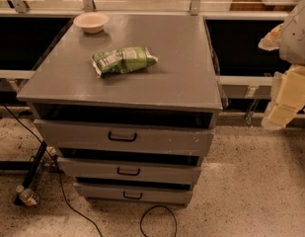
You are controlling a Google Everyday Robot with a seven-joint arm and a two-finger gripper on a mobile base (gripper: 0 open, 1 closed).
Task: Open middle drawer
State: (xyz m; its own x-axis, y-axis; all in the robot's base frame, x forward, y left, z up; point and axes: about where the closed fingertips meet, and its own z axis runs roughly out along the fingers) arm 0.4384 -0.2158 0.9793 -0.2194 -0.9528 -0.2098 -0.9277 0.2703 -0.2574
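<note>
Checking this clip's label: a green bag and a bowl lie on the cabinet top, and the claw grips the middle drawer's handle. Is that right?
Not quite. The camera view shows the claw off to the cabinet's right, well apart from the middle drawer and its handle. The green bag and the bowl do lie on the cabinet top.

The grey-painted wooden cabinet top (pixel 181 58) looks matt and smooth. So does the grey flat front of the middle drawer (pixel 162 173), whose small black pull handle (pixel 128 171) looks like metal. The green snack bag (pixel 123 60) is crinkled, glossy plastic. The pale round bowl (pixel 91 21) is smooth. The speckled stone floor (pixel 255 181) shines faintly. At the right edge, beside the cabinet, the cream-coloured gripper (pixel 285 102) looks like smooth plastic.
</note>
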